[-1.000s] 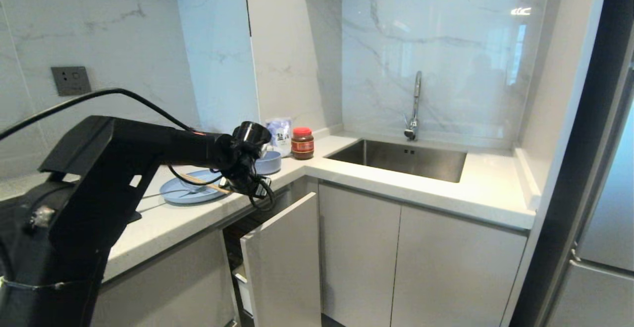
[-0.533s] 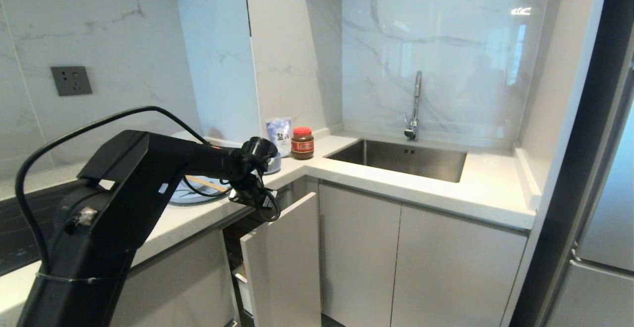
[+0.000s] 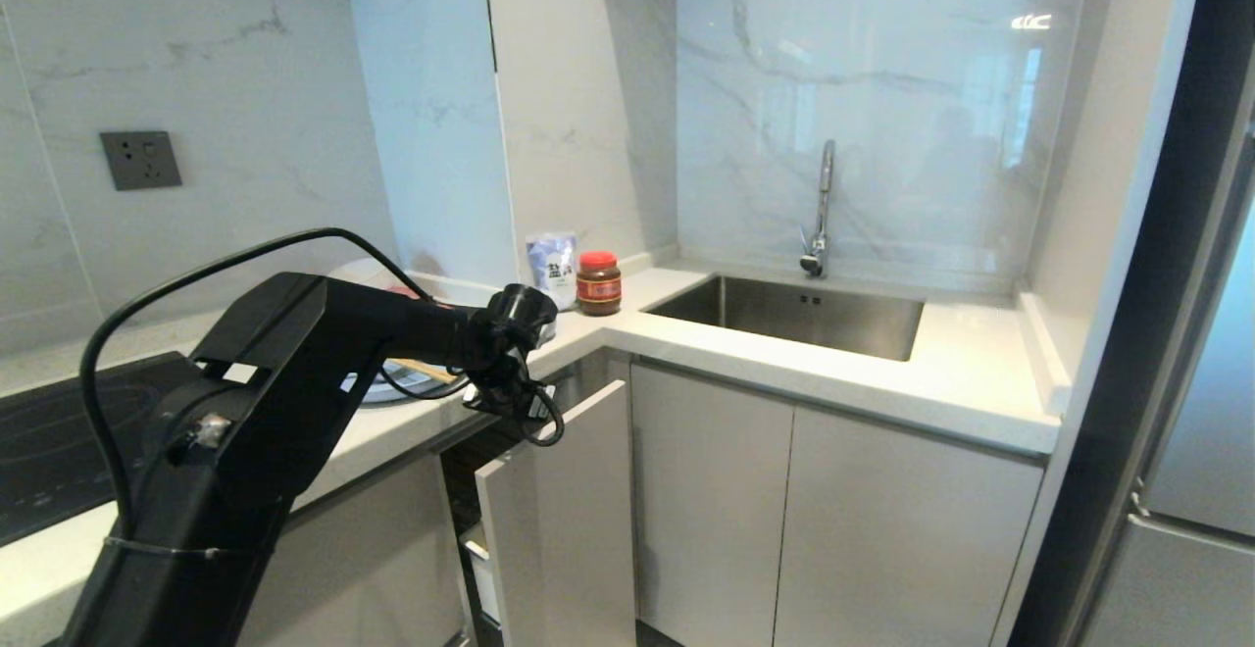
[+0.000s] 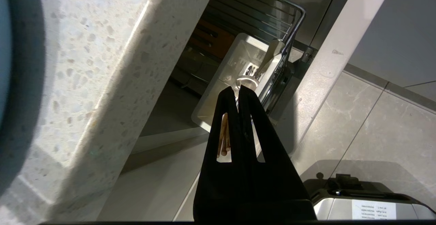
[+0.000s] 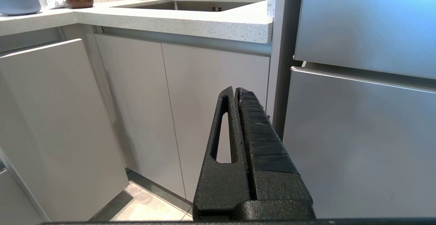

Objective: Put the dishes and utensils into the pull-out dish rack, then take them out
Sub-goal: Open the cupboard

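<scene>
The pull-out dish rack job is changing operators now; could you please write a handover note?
Left hand: shut, empty, above the white plastic cutlery caddy in the chrome wire pull-out dish rack.
Right hand: shut, empty, parked low facing the cabinets.
Done: rack open; silver metal cutlery looks already in the caddy.
To do: load chopsticks, wide light-blue plate and small round light-blue bowl from the counter; then unload.
</scene>
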`<state>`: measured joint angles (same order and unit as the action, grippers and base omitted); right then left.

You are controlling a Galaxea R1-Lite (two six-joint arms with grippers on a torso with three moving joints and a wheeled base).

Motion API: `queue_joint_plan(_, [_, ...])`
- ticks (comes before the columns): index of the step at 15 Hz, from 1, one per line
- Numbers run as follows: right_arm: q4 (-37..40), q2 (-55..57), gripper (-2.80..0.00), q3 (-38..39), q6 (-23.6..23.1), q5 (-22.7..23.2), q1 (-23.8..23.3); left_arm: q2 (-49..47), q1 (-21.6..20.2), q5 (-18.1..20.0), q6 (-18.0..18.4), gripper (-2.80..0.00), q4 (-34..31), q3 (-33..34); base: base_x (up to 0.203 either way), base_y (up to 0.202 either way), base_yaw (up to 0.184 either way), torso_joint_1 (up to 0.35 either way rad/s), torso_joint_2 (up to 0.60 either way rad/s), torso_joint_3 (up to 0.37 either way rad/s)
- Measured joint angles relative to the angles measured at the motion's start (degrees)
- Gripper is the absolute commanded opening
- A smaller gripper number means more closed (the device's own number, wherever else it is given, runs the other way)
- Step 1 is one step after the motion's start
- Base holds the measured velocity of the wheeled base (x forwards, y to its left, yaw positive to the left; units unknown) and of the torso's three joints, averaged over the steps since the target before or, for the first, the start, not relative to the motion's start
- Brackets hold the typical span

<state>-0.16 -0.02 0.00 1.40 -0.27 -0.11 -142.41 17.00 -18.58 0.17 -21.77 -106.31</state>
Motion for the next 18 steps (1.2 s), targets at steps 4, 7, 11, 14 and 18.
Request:
queue_joint_plan(4, [0.0, 0.0, -2.8, 0.0, 0.0, 0.0, 0.0, -0.8, 0.4, 0.0, -1.2, -2.8, 1.3, 0.4, 0.0, 0.0, 0.0, 0.0, 0.0, 0.0])
queue_joint_plan(7, [0.0, 0.0, -2.8, 0.0, 0.0, 0.0, 0.0, -1.1, 0.8, 0.1, -2.0, -2.8, 3.3, 1.5, 0.0, 0.0, 0.0, 0.0, 0.0, 0.0])
queue_joint_plan(11, [0.0, 0.0, -2.8, 0.0, 0.0, 0.0, 0.0, -1.5, 1.3, 0.1, -2.1, -2.8, 4.7, 2.7, 0.0, 0.0, 0.0, 0.0, 0.0, 0.0])
queue_joint_plan(14, [0.0, 0.0, -2.8, 0.0, 0.0, 0.0, 0.0, -1.7, 1.8, 0.1, -2.1, -2.8, 5.0, 3.3, 0.0, 0.0, 0.0, 0.0, 0.0, 0.0])
queue_joint_plan(18, [0.0, 0.0, -2.8, 0.0, 0.0, 0.0, 0.0, -1.7, 2.7, 0.0, -2.1, -2.8, 5.0, 3.8, 0.0, 0.0, 0.0, 0.0, 0.0, 0.0])
